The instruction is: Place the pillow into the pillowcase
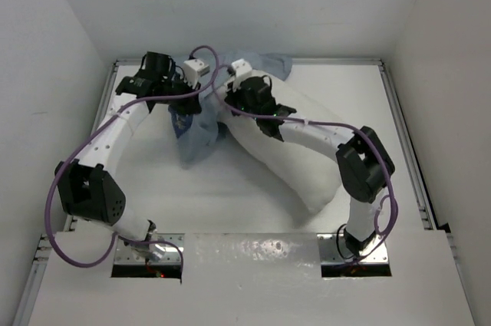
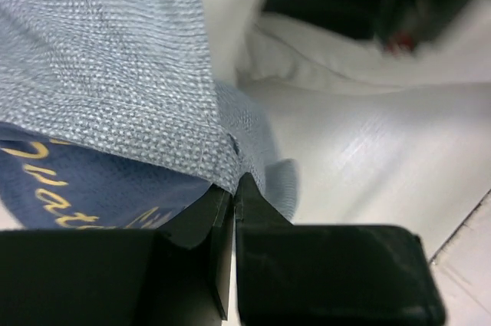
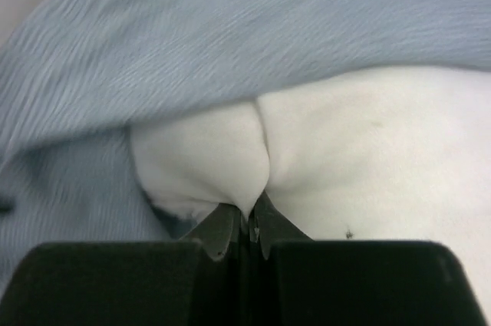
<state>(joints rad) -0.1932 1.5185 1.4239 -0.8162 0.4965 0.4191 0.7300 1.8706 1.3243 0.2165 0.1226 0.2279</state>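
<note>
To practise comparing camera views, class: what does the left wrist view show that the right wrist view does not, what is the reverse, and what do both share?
Only the left wrist view: the left gripper shut on an edge of the pillowcase, the cloth's navy outside with yellow script, and bare table. Only the right wrist view: the right gripper pinching a fold of the pillow, with blue cloth draped over it. Both: the pillowcase's pale grey-blue weave and the white pillow.
</note>
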